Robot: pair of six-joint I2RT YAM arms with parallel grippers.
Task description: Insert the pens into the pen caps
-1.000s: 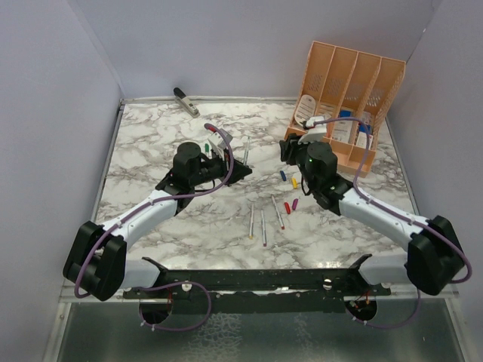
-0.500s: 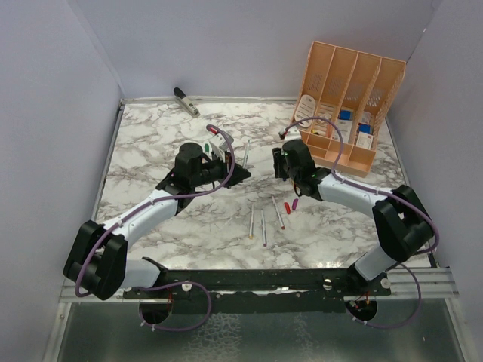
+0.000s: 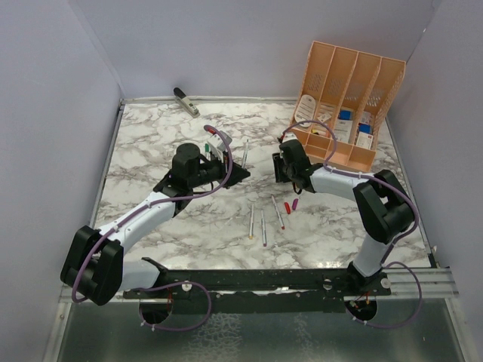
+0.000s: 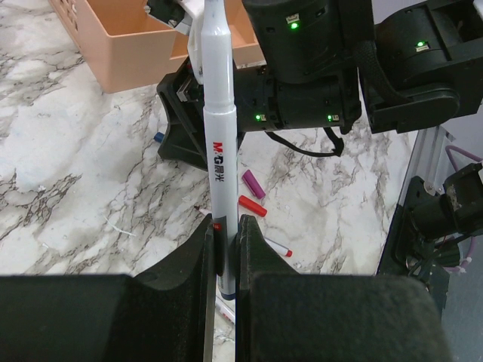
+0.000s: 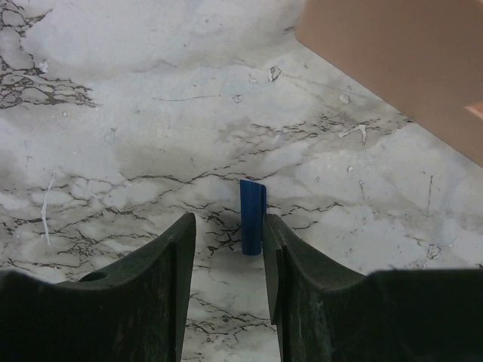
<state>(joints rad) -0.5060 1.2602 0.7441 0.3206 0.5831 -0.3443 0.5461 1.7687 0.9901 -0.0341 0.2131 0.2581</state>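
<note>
The left claw (image 4: 225, 255) is clamped on a white pen (image 4: 219, 143), holding it above the counter (image 4: 68, 173). The right claw (image 5: 229, 230) is down at the counter, fingers narrowly parted around the blue cap (image 5: 253, 215), which is not yet gripped. The step in hand looks like picking up the cap. The next move calls for closing squarely on it, then lining it up with the pen tip.

Blue cap (image 5: 253, 217) (white, grey-veined table (image 5: 113, 113))
</note>
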